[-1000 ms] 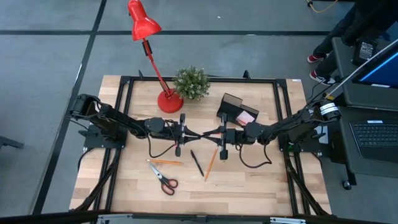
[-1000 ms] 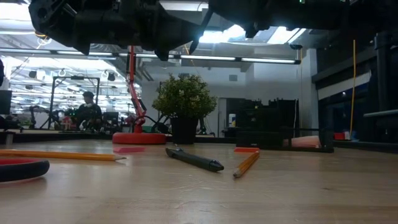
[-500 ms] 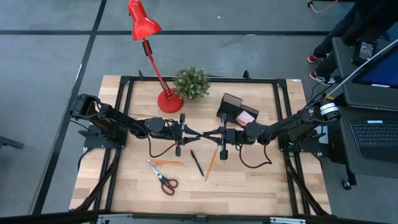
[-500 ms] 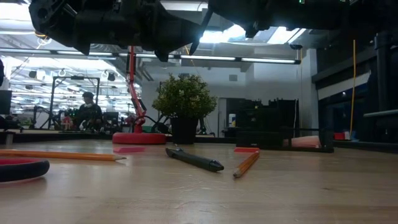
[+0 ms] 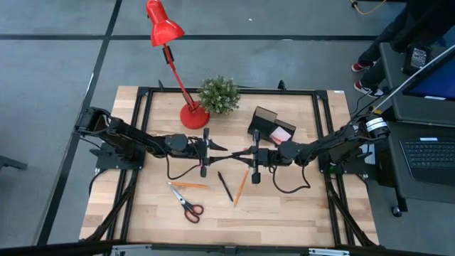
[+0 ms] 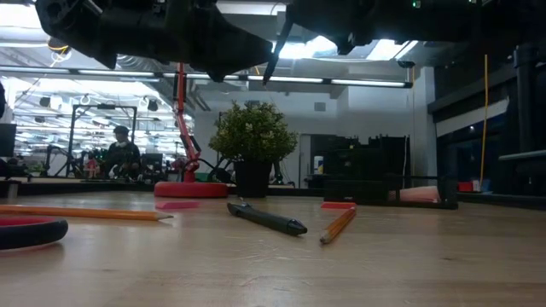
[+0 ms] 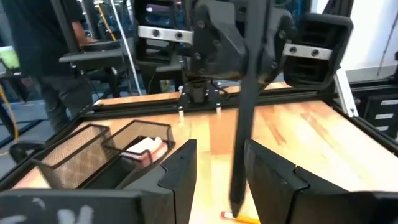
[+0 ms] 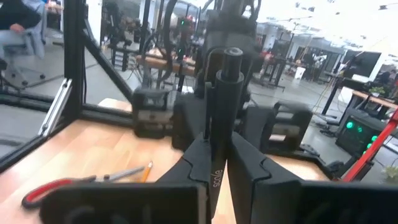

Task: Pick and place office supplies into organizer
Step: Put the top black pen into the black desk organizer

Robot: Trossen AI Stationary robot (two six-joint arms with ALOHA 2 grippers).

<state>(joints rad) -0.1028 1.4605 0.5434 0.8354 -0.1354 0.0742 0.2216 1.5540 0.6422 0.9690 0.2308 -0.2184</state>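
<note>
Note the table (image 5: pixel 298 210) first: a black frame rail (image 5: pixel 227 90) runs around its wooden top. The widest bare wood lies between the middle pencil and the right-side rail, toward the front edge.

Both arms reach in from the sides and meet near the table's centre, above the surface. Observe the left gripper (image 5: pixel 213 148): its fingers are spread, with a gap between them. Observe the right gripper (image 5: pixel 243 151) directly facing it: its fingers are pressed onto a black pen (image 8: pixel 222 106) and pinch it. In the left wrist view that pen hangs down in front of the left fingers' gap, but you cannot tell whether it touches either one.

Along the rear edge, the red lamp (image 5: pixel 193 116) stands left of centre with its head leaning out beyond the rail. The potted plant (image 5: pixel 218 94) stands just beside its base.

The organizer (image 5: pixel 264 119) sits at the rear, right of the plant and near the right gripper. A pink pad (image 7: pixel 146 148) lies in one mesh compartment (the neighbouring compartment is hard to see into).

On the front half, the scissors (image 5: pixel 187 204) lie left of centre. An orange pencil (image 5: pixel 190 185) lies just behind them. A second black pen (image 5: pixel 225 186) and a second pencil (image 5: pixel 241 188) lie side by side, apart, below the grippers.
</note>
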